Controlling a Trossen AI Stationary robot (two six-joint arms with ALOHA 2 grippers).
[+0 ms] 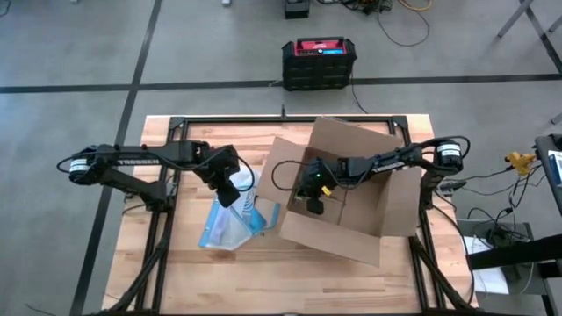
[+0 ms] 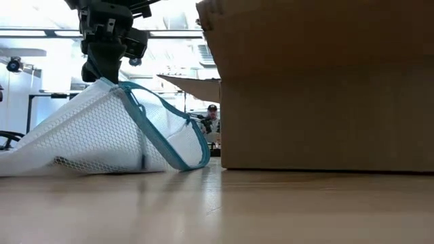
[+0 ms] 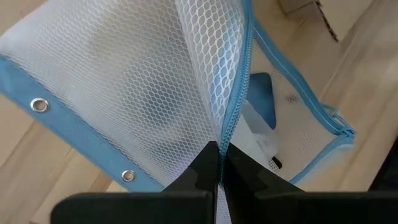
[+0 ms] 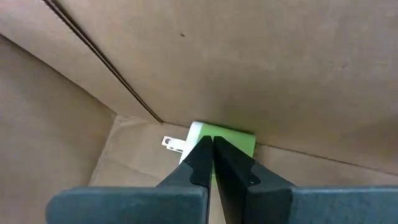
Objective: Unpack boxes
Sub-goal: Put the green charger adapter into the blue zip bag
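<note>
The wooden counter (image 1: 263, 272) carries everything here. On its right half stands the brown cardboard box (image 1: 399, 206), flaps spread open, the biggest thing on it; in the low view its side wall (image 2: 325, 88) fills the right of the picture and rests flat on the boards.

The right arm reaches down into the box from the right side. Its tool (image 4: 212, 144) is deep inside, near a bottom corner, with the two fingers clenched together, tips touching. Just past those tips lies a small green and white block with metal prongs (image 4: 217, 142), which looks like a plug or charger, though the view is too tight to be sure; the fingers seem to meet against its edge rather than around it.

Left of the box, just beside its open flap, lies a white mesh bag with blue edging (image 1: 230, 225). The left tool (image 3: 220, 163) is pinched shut on the bag's blue zip edge (image 3: 235, 102), pulling that part up into a peak while the rest sags onto the counter (image 2: 74, 146).

On the floor beyond the counter sits a black crate with a red top (image 1: 318, 61).
</note>
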